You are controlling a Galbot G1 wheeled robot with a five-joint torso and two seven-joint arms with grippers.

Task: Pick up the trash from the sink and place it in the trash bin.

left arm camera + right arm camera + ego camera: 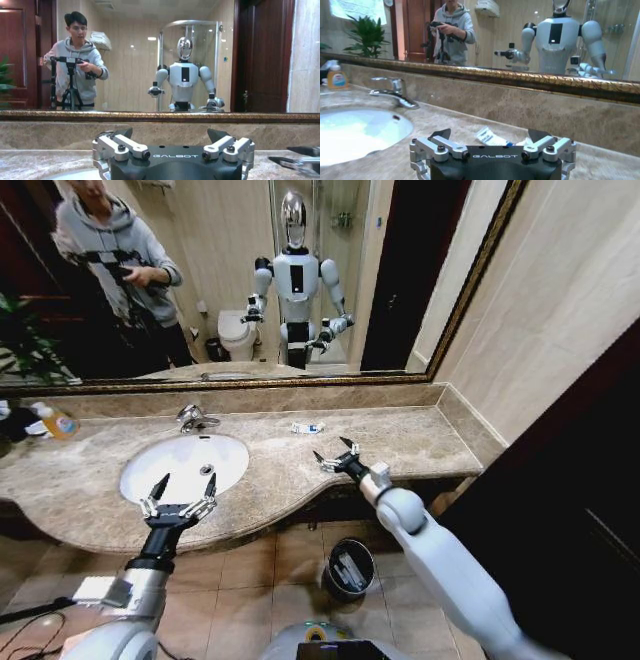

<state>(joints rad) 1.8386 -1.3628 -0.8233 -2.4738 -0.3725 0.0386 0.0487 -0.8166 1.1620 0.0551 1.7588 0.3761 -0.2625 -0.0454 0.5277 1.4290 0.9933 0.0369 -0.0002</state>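
Note:
The white oval sink (160, 470) sits in the beige marble counter, its bowl bare around the metal drain (207, 470). My left gripper (181, 490) hangs open over the sink's front rim; its fingers (122, 144) are spread. A white-blue packet of trash (307, 427) lies on the counter near the back wall, right of the faucet. My right gripper (335, 452) is fully open in front of the packet and apart from it. In the right wrist view the packet (484, 137) lies just beyond the spread fingers (547, 144). The black trash bin (330, 575) stands on the floor under the counter with pale items inside.
The chrome faucet (195, 418) stands behind the basin. An orange-labelled bottle (58, 422) is at the far left of the counter. A mirror spans the back wall and a beige wall closes the counter's right end. The counter's front edge curves out around the sink.

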